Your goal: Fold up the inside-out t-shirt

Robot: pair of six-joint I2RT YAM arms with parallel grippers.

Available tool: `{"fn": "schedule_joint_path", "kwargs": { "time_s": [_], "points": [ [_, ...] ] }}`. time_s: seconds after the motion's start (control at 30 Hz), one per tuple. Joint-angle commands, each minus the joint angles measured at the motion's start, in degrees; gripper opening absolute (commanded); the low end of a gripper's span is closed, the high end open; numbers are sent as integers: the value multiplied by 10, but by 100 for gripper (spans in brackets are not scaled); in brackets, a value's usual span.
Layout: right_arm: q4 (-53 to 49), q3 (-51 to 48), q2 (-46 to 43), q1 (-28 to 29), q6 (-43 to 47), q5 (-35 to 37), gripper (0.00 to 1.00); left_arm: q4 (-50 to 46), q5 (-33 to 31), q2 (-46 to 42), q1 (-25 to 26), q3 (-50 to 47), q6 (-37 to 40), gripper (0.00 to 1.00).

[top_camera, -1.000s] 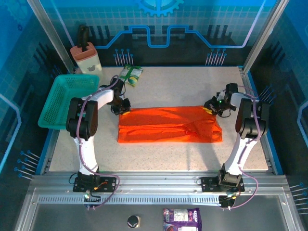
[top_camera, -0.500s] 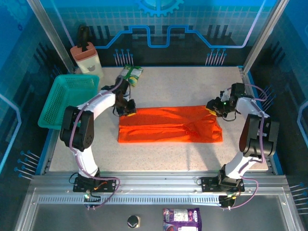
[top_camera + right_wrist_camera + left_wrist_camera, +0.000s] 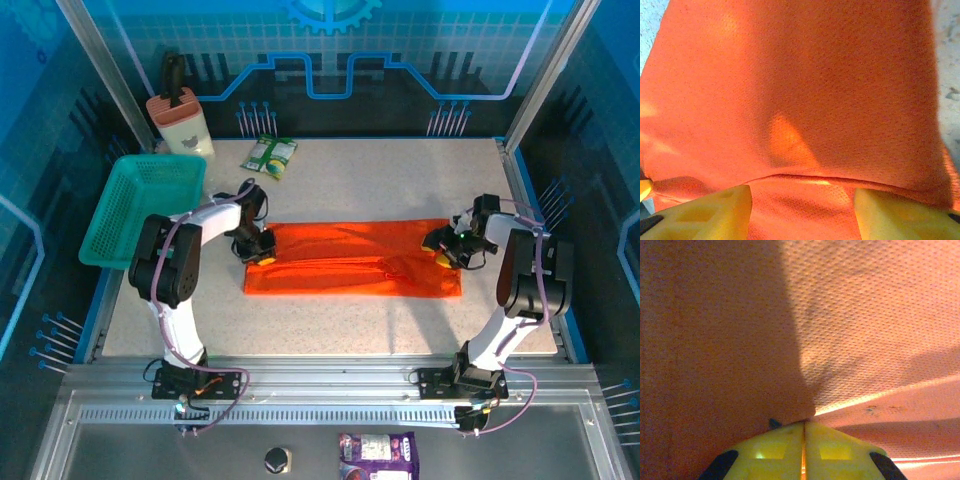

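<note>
Both arms are bent inward to opposite ends of the t-shirt [image 3: 350, 262], which lies mid-tabletop [image 3: 350, 330].

The left arm folds back on itself, and the left gripper [image 3: 259, 252] points down at the middle of the t-shirt's left end. In the left wrist view its yellow jaws are pressed together, and the cloth puckers into their tips. The right arm bends the same way, with the right gripper [image 3: 443, 250] low over the right end. Its jaws stand wide apart, with a fold edge running across the gap between them. A teal basket [image 3: 140, 205] sits at the left tabletop edge, well apart from the t-shirt. A beige holder [image 3: 182, 125] at the back left has a dark handle standing in it. The t-shirt is bright orange-red and laid flat as a long band, with a crease running along its length.
</note>
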State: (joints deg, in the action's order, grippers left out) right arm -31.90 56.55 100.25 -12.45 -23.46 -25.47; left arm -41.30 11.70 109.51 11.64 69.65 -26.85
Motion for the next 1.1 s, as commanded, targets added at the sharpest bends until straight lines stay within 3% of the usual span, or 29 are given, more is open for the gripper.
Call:
{"fn": "schedule_joint_path", "kwargs": {
  "time_s": [0.0,0.2,0.47,0.8,1.07],
  "points": [
    [-27,0,-40,-10,17,22,58,-9,-22,31,-17,9,15,10],
    [-106,53,-41,4,92,111,58,-8,-2,34,-17,24,19,10],
    [-189,129,34,85,147,315,58,-5,6,34,-17,27,22,10],
    [-197,151,93,91,158,277,55,1,9,30,-17,26,19,10],
    [-201,147,118,100,156,256,48,0,13,32,-17,26,16,10]
  ]
}}
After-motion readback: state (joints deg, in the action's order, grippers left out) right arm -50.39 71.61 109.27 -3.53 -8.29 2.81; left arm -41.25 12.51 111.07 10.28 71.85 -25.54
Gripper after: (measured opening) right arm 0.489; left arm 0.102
